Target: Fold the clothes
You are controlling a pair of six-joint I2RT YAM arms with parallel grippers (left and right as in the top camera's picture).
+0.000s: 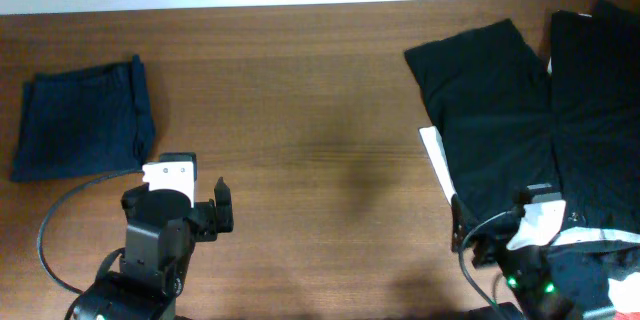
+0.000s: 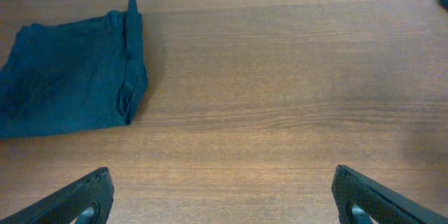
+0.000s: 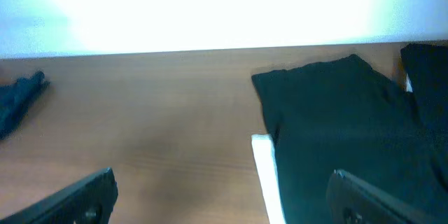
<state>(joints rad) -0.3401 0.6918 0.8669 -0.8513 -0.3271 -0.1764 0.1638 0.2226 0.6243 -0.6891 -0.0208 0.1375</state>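
Observation:
A folded navy-blue garment lies at the table's far left; it also shows in the left wrist view. A pile of black garments lies spread at the right, and shows in the right wrist view. My left gripper is open and empty over bare wood, in front of and to the right of the navy piece. My right gripper is open and empty, high above the front edge of the black pile. In the overhead view the left gripper and right gripper sit near the table's front.
A white sheet edge sticks out from under the black pile, seen also in the right wrist view. The wooden table spans the view. A white wall runs along its far edge.

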